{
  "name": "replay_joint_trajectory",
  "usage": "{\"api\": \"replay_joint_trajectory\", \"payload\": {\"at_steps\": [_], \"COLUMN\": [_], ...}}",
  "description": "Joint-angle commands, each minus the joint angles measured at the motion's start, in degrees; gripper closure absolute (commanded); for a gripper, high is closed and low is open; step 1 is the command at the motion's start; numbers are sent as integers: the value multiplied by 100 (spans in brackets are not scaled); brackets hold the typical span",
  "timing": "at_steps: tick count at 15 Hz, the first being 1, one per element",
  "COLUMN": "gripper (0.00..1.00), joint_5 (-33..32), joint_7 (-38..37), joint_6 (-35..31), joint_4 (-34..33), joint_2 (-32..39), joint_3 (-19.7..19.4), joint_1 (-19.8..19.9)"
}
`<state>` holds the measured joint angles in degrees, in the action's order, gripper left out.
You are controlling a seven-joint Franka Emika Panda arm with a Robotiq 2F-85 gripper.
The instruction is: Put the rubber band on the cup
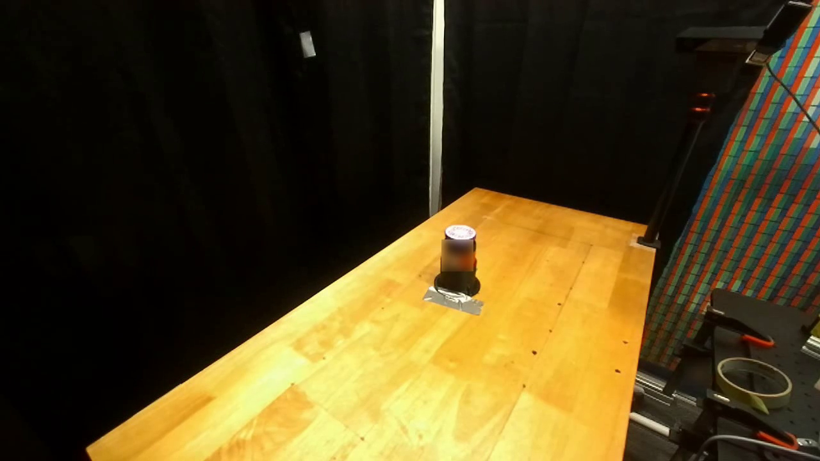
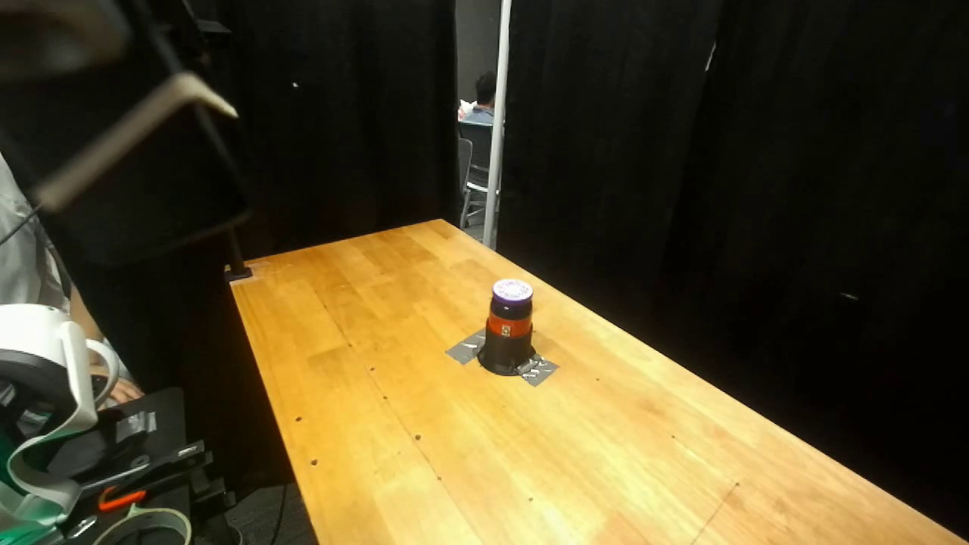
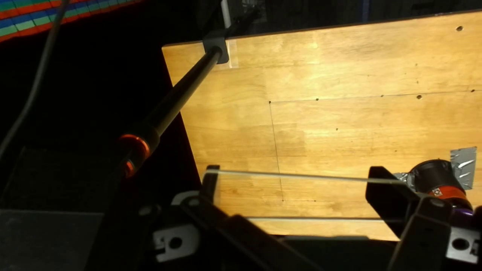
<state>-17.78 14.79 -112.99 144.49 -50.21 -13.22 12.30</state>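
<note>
The cup is a dark cylinder with an orange-red label and a white, purple-rimmed top. It stands upright in a black base taped to the table, and shows in both exterior views [image 1: 459, 257] [image 2: 509, 325] and at the right of the wrist view [image 3: 450, 192]. The pale rubber band [image 3: 301, 176] is stretched in two strands around both fingers of my gripper [image 3: 295, 188]. The fingers are spread wide apart. In the wrist view the right finger overlaps part of the cup's surroundings, but the band is not around the cup.
A dark pole [image 3: 188, 90] is clamped to the table corner. A blurred dark shape with a pale strip [image 2: 136, 144] fills an exterior view's upper left, possibly my gripper. A side stand holds a tape roll [image 1: 754, 383] and clamps. A white headset [image 2: 45, 356] lies beside the table.
</note>
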Motion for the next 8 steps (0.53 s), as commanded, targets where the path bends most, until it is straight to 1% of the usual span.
{"api": "replay_joint_trajectory", "payload": {"at_steps": [1, 4, 6, 8], "gripper": [0, 0, 0, 0], "joint_5": [-6, -9, -37, -55], "joint_7": [-568, -1101, -1475, -1844], "joint_6": [-130, -368, -632, -962], "joint_4": [-156, -376, -581, -851], "joint_2": [410, 1078, 1668, 2352], "joint_3": [681, 1352, 1766, 2051], "joint_1": [-321, -690, -877, -987]}}
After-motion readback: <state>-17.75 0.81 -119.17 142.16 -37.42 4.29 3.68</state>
